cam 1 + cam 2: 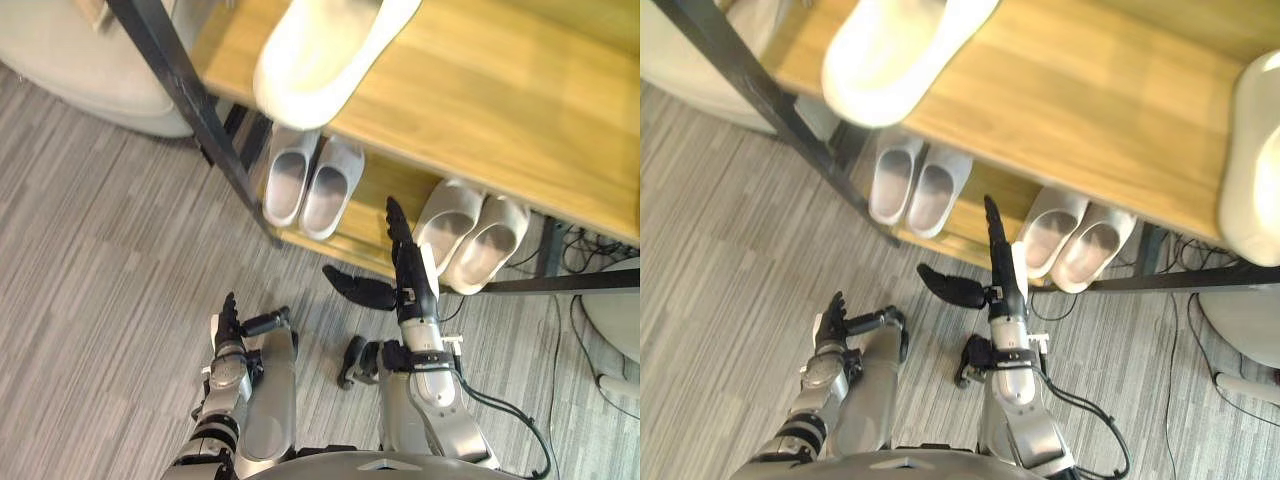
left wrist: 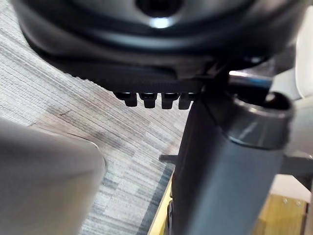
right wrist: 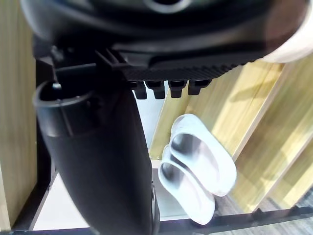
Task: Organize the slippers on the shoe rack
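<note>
Your left hand [image 1: 229,340] idles at 7 o'clock, fingers straight, empty. Right hand [image 1: 412,285] is flat-open too, by the shoe rack [image 1: 500,100]. Lower shelf: grey slipper pair [image 1: 312,180] at 11, beige slipper pair [image 1: 470,235] at 1. Cream slipper [image 1: 320,50] is up top.

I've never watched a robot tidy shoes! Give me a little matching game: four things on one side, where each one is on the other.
Things:
1. cream slipper
2. left pair of slippers
3. right robot hand
4. left robot hand

Places:
a. low over the floor
b. top shelf, sticking out past its edge
c. stretched toward the lower shelf, fingers straight
d. lower shelf, by the black post

Pairs: 1-b, 2-d, 3-c, 4-a.
</note>
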Motion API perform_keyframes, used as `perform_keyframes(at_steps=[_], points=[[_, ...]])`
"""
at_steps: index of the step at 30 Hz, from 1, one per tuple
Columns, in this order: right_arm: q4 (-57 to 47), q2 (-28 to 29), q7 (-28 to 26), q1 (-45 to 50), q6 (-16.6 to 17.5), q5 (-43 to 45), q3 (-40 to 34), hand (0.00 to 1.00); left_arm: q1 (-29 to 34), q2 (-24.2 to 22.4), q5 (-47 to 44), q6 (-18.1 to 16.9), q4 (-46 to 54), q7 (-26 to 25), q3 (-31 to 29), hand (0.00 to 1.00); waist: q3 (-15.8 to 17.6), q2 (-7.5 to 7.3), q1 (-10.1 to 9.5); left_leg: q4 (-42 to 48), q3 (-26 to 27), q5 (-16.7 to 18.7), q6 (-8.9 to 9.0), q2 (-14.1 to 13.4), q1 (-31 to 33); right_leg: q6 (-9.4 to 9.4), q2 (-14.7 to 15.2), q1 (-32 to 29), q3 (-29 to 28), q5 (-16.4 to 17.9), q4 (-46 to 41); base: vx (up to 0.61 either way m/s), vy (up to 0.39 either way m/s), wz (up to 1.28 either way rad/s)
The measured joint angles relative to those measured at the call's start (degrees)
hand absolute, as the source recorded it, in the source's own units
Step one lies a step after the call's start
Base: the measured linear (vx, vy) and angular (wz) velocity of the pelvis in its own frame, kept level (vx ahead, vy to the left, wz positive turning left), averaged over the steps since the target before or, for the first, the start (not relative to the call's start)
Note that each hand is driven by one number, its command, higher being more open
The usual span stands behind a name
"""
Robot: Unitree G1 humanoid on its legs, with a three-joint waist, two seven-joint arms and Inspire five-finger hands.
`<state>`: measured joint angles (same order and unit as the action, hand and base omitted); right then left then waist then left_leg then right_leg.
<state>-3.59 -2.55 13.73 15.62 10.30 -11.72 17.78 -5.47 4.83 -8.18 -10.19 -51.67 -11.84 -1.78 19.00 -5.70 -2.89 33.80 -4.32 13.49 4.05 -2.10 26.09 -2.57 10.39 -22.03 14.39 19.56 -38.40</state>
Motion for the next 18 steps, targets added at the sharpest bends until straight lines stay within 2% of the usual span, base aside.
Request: perform_keyframes(at_steps=[2,4,7,12,14,18], points=[[2.67,-0.08,-0.52,0.50,-0.01,-0.14,-1.01,1.00,0.14,0.06,0.07,0.00,-1.06,0.25,1.59,1.00,-0.59,0.12,0.19,-2.53,0.53,-0.78,-0.20,0.06,-2.24,-0.21,-0.14,1.92,-0.17,-0.97,2.43,0.08,0.065,-0.11],[9.72,-0.39,-1.27,1.00,-0.04,-0.71,-3.49,1.00,0.42,-0.10,1.50,0.16,-3.17,1.28,4.67,1.00,-2.25,0.38,0.91,-8.76,0.94,-3.48,-0.25,0.35,-6.19,-0.66,-0.37,5.27,-0.05,-3.48,8.06,0.06,0.034,-0.02],[16.79,-0.40,-1.55,0.29,-0.10,-0.68,-6.02,1.00,1.35,-0.12,2.12,0.31,-4.54,1.97,5.76,1.00,-3.81,0.87,1.67,-14.71,1.15,-6.18,-0.01,0.38,-9.48,-0.91,-0.86,7.86,0.22,-5.80,12.95,0.07,0.007,-0.01],[30.56,-1.52,-1.98,-0.31,-0.35,-0.44,-10.81,1.00,3.72,-0.57,3.28,0.61,-6.26,2.74,7.18,1.00,-6.90,3.19,2.17,-25.93,1.75,-11.22,0.30,-0.02,-16.33,-1.26,-2.38,13.71,0.55,-10.45,22.65,0.05,-0.012,-0.05],[36.43,-2.06,-2.52,-0.57,-0.46,0.48,-12.14,1.00,4.84,-0.62,3.60,0.71,-6.59,3.05,7.18,1.00,-7.83,3.84,3.05,-29.16,1.44,-12.69,0.19,0.03,-19.03,-1.46,-2.66,16.49,1.17,-11.73,25.68,0.01,-0.002,0.08],[42.81,-1.86,-2.80,-2.43,-0.70,2.90,-14.49,1.00,5.83,-0.19,4.42,0.81,-7.23,3.62,8.20,1.00,-9.41,4.19,3.37,-32.23,1.60,-14.07,-0.18,0.23,-22.09,-1.83,-2.89,19.40,1.11,-13.35,28.87,-0.02,0.018,-0.02]])
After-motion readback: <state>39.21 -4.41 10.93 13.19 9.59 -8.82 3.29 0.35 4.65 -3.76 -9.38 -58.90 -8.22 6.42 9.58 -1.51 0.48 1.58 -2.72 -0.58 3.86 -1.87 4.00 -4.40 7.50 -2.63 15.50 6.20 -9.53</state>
